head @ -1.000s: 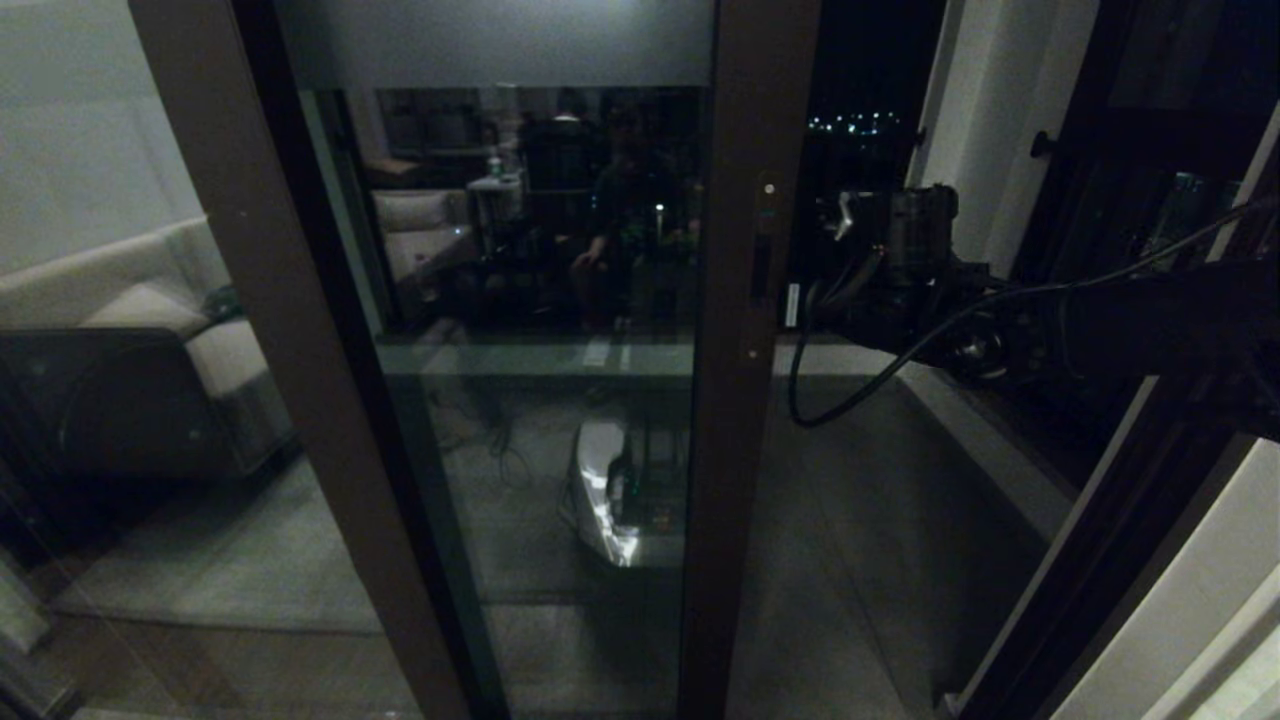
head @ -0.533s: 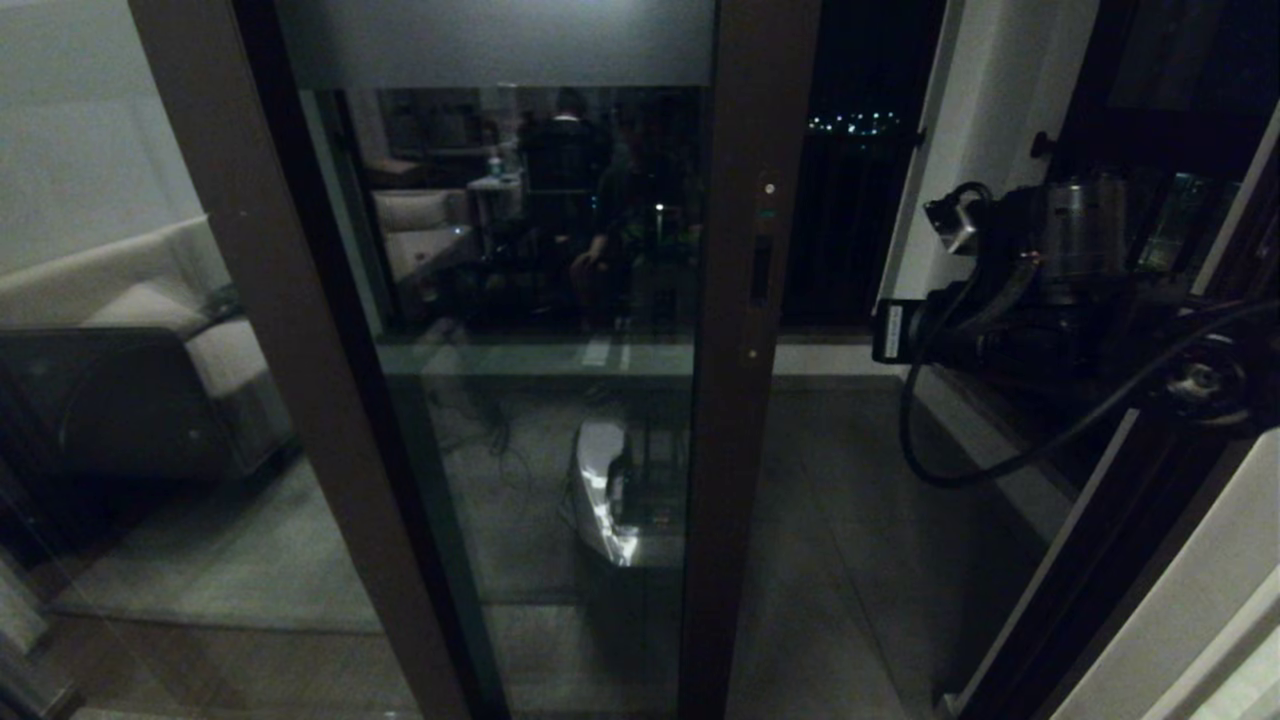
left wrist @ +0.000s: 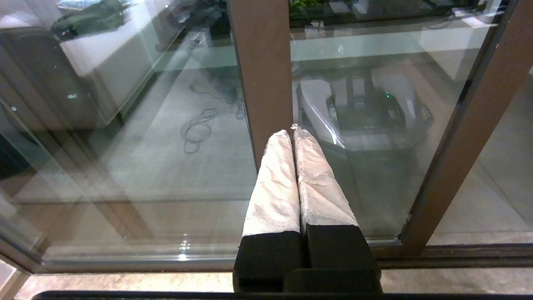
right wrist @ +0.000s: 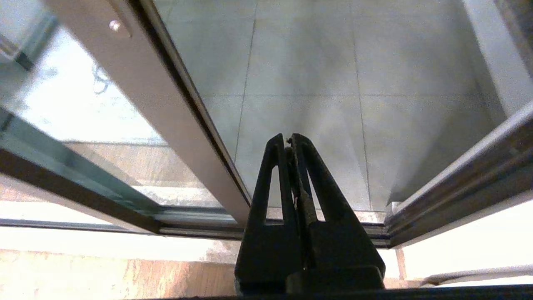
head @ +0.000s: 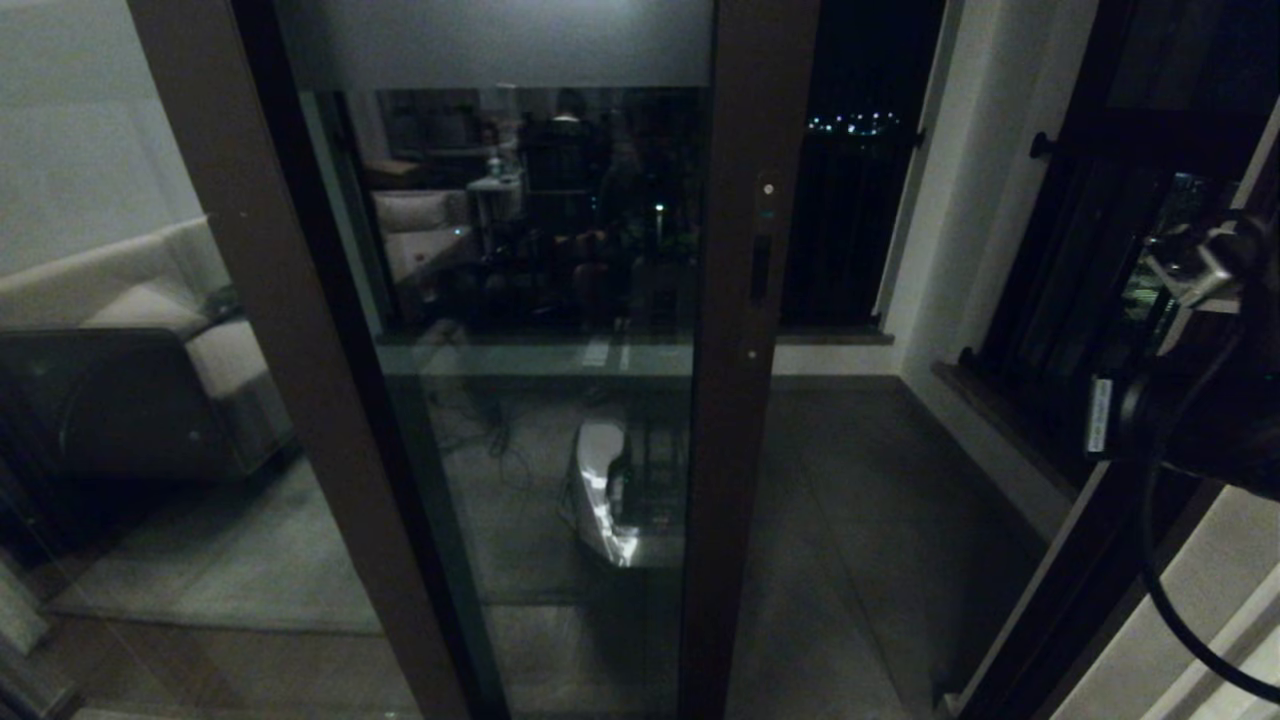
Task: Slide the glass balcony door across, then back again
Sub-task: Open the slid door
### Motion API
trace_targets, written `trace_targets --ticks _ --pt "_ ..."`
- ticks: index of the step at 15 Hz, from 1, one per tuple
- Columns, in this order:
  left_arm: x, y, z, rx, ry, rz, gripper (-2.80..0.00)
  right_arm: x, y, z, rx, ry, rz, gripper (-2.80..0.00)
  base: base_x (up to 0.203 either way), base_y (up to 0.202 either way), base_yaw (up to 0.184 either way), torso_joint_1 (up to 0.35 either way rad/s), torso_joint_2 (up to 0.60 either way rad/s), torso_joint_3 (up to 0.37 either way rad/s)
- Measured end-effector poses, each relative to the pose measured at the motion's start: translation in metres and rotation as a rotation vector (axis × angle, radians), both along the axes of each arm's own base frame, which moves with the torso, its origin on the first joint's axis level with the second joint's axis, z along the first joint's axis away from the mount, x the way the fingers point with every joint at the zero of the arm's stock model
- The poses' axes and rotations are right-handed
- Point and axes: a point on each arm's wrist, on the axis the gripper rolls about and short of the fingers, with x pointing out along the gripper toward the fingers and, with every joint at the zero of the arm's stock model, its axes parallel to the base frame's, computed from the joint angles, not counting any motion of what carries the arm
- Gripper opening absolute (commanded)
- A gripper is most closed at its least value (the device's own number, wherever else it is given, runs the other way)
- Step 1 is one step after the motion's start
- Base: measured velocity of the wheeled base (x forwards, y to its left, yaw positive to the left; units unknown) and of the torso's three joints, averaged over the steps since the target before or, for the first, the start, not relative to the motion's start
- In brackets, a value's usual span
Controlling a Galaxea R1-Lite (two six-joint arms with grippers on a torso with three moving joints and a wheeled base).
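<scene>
both pincers closed; right arm (head: 1210, 420) beside doorway.

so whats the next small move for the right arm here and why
Probably keep drawing the right gripper, shut and empty, away from the glass balcony door. The door stands partway across with open floor beside it, and the arm is off at the right, touching nothing.

Head view is dim and murky (reflections veil the glass balcony door (head: 540, 330)); wrist views brighter.
</scene>
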Motion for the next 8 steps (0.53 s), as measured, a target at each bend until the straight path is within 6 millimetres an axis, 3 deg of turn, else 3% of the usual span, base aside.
trace_targets --ticks 4,8 --pt "0.000 0.000 0.000 0.000 0.000 0.001 -2.80 -0.078 -0.023 0.010 -0.016 -0.070 -0.068 -2.80 0.000 0.000 0.000 0.000 0.00 0.000" --pt "0.000 0.000 0.000 0.000 0.000 0.000 -2.80 -0.172 -0.050 0.006 -0.062 -0.097 -0.159 -2.80 0.000 0.000 0.000 0.000 0.00 0.000"
